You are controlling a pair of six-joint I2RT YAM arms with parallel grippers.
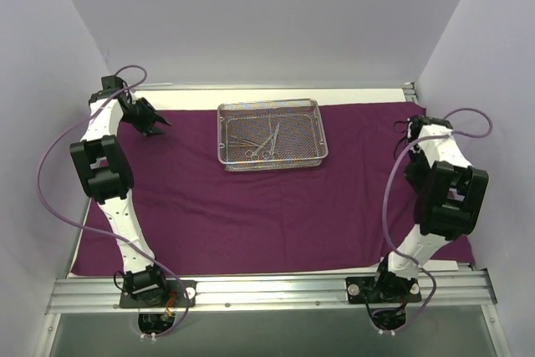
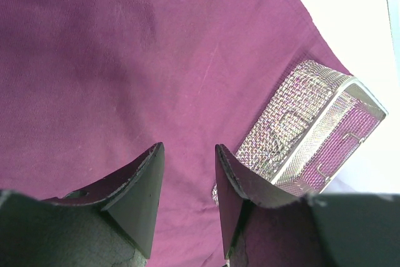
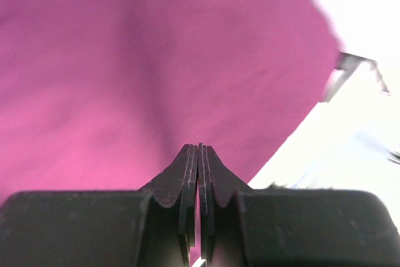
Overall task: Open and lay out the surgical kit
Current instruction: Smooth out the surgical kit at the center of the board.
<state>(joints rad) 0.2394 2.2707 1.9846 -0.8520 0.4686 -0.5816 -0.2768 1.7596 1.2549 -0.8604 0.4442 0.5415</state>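
Note:
The dark purple cloth wrap (image 1: 251,215) lies spread flat across the table. On its far middle stands the silver wire-mesh tray (image 1: 271,135), with slim ring-handled instruments (image 1: 266,145) lying inside. My left gripper (image 1: 159,127) hovers over the cloth's far left part, left of the tray, open with only cloth (image 2: 125,60) showing between its fingers (image 2: 140,192); the tray (image 2: 312,136) shows to its right. My right gripper (image 1: 407,129) is raised near the cloth's far right corner, shut with nothing in it (image 3: 199,148), above the purple cloth (image 3: 125,60).
White table surface (image 1: 351,96) shows beyond the cloth's far edge. Grey walls close in the left, back and right. A metal rail (image 1: 267,290) carrying both arm bases runs along the near edge. Purple cables loop beside each arm.

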